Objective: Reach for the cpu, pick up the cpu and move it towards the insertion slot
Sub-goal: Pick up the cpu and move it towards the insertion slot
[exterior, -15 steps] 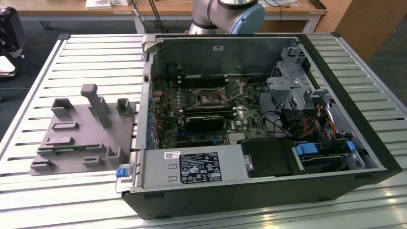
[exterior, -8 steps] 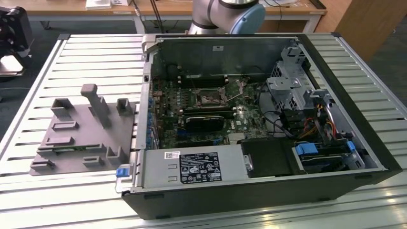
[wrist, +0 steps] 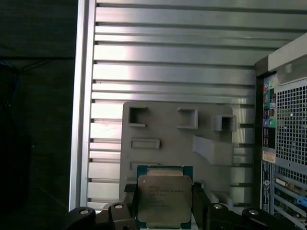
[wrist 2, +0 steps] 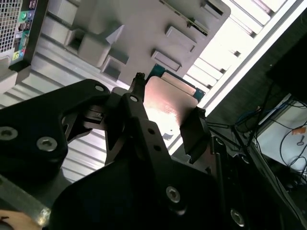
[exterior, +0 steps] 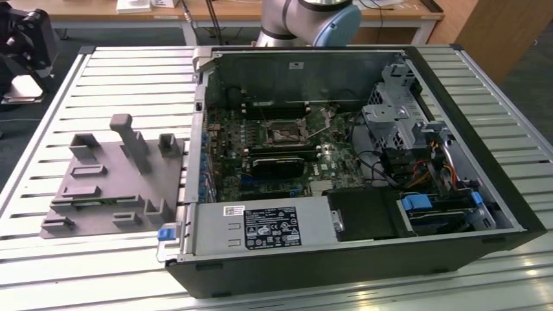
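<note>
Being clamped at opposite edges by the hand (wrist: pixel 164 206), the cpu (wrist: pixel 163 191) is being held over the grey fixture tray (wrist: pixel 158 124), apparently lifted clear. A slip or tilt is being risked by so thin a grip. In the exterior view the insertion slot (exterior: pixel 283 133) is being seen at three o'clock from the tray, behind the case wall (exterior: pixel 201 149), where snagging is being invited; open surface (exterior: pixel 129 78) is being left at the tray's twelve o'clock.
</note>
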`<state>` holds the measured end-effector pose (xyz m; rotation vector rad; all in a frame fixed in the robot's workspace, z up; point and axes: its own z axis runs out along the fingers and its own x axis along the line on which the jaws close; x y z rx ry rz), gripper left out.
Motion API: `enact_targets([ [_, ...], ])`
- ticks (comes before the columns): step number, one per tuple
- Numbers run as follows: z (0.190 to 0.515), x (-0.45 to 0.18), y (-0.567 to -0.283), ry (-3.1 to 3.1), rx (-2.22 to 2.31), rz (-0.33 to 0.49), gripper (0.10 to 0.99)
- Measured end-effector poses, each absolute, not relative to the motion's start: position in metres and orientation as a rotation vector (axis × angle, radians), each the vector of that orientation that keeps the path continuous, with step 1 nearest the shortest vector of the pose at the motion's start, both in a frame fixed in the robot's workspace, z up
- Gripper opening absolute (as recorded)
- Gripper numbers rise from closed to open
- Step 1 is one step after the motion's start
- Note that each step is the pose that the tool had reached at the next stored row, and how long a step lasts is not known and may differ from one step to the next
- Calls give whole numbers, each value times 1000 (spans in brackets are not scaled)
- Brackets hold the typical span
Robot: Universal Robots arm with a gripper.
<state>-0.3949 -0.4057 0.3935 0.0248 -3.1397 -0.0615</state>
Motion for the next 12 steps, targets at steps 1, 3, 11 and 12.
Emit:
enact_targets([
  [1,394,-394,-406,-3140,25,-61,545],
  [3,394,-390,-406,-3140,25,-61,545],
  [11,394,-362,-406,-3140,25,-62,545],
  [12,394,-359,-406,-3140,25,-61,545],
])
